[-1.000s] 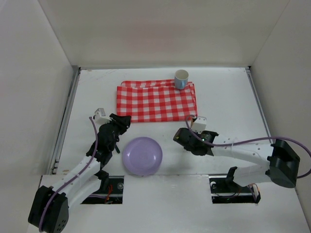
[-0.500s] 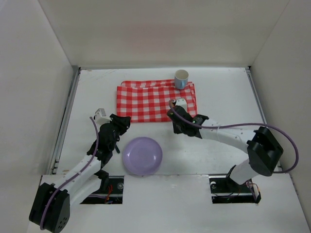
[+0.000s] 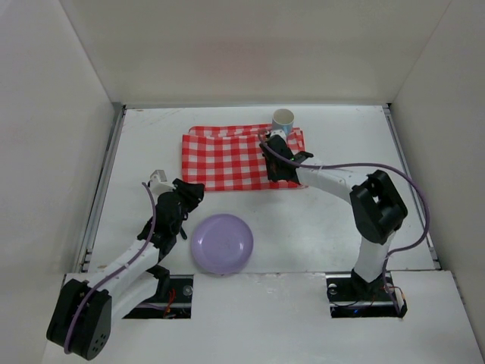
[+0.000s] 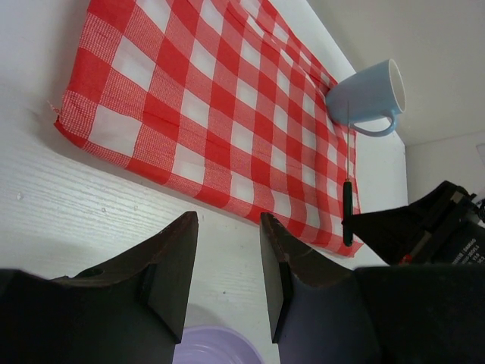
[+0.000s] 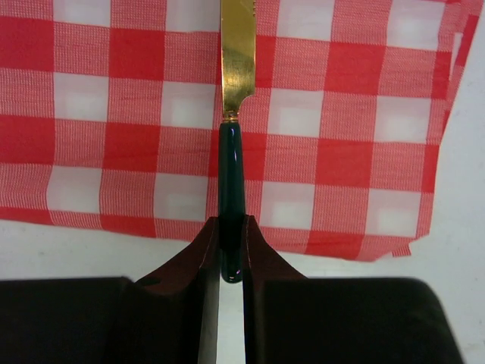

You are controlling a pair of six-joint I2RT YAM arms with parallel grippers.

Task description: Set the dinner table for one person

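My right gripper [image 5: 230, 227] is shut on the dark green handle of a knife [image 5: 230, 174] with a gold blade. It holds the knife over the right part of the red-and-white checked cloth [image 3: 227, 155], blade pointing away. From above, this gripper [image 3: 274, 161] is just near of a light blue mug [image 3: 283, 121]. My left gripper [image 4: 227, 220] is open and empty, low over the white dinner table [image 3: 341, 212], just left of a purple plate [image 3: 221, 243]. The left wrist view shows the mug [image 4: 371, 95] and the knife [image 4: 347, 212] at the cloth's right edge.
White walls enclose the table on three sides. Grey rails [image 3: 102, 189] run along its side edges. The mug stands at the cloth's far right corner. The plate lies near the front edge between the arms.
My right arm has swung from beside the plate out over the cloth's right part, carrying the knife. The left arm has barely moved.
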